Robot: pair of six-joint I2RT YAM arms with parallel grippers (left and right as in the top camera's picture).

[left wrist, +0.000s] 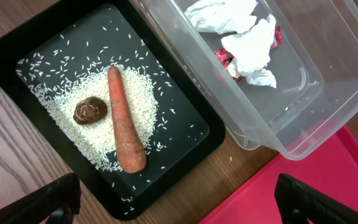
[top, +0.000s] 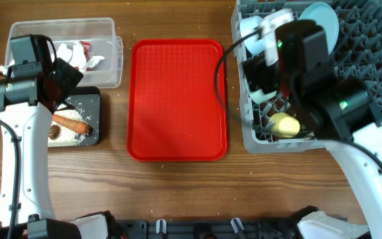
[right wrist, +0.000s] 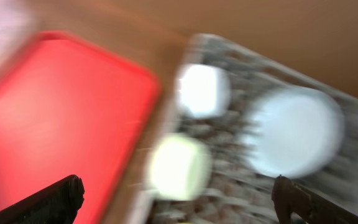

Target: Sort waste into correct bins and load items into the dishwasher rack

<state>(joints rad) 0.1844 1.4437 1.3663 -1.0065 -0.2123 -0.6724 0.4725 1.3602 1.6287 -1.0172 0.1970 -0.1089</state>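
Observation:
The black tray (left wrist: 17, 56) holds an orange carrot (left wrist: 124, 124), a brown lump (left wrist: 90, 111) and loose rice (left wrist: 148, 93). The clear tub (left wrist: 316, 93) beside it holds crumpled white-and-red paper (left wrist: 247, 43). My left gripper (left wrist: 179, 208) is open and empty above the tray's near corner. In the overhead view the grey rack (top: 377, 99) holds the pale blue plate (top: 320, 16), small blue bowl (top: 249, 26) and yellow cup (top: 285, 124). My right gripper (right wrist: 179, 205) is open and empty over the rack's left side. Its view is blurred and shows the plate (right wrist: 294, 130) and mint bowl (right wrist: 179, 167).
The large flat red tray (top: 178, 99) lies between the bins and the rack, with nothing on it. The left arm (top: 25, 86) hangs over the black tray (top: 91, 99) and the clear tub (top: 105, 40). The right arm (top: 323, 99) covers the rack's middle.

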